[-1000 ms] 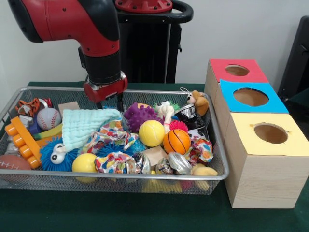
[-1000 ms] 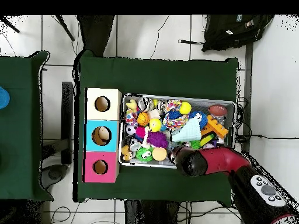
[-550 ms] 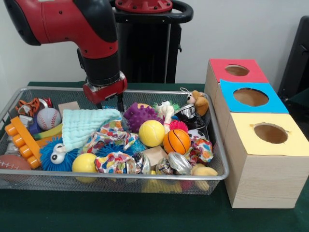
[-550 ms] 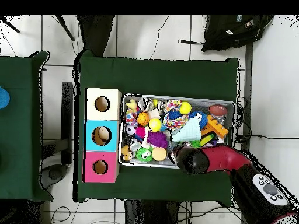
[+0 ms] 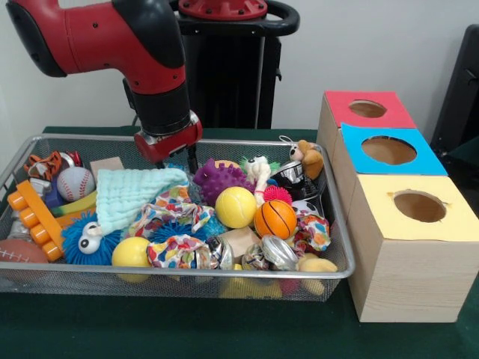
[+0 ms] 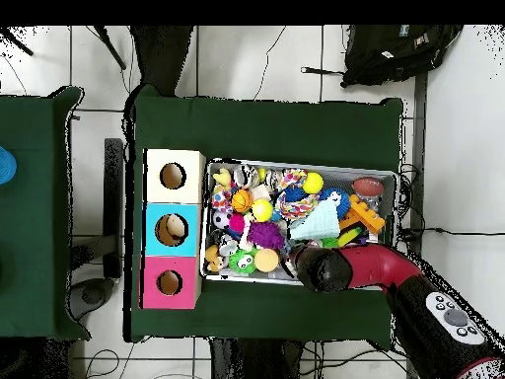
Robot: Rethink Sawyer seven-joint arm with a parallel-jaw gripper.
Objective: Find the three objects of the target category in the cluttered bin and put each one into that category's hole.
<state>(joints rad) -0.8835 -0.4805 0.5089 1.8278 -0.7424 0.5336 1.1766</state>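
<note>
Arm (image 5: 161,90) has shifted toward purple ball (image 5: 219,178).

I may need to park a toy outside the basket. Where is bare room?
Bare green table runs in front of the basket; overhead, a wider strip lies beyond it. Inside, toys cover everything. The boxes sit close beside the basket.

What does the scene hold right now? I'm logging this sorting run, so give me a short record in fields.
container: wire mesh bin, crowded with toys
gripper: gripper low over the bin's far side, behind the mint cloth; open or shut unclear
balls in view: yellow ball, mini basketball, baseball
sorting box: red-topped hole, blue-topped hole, yellow-topped hole
surface: green table cover
</note>
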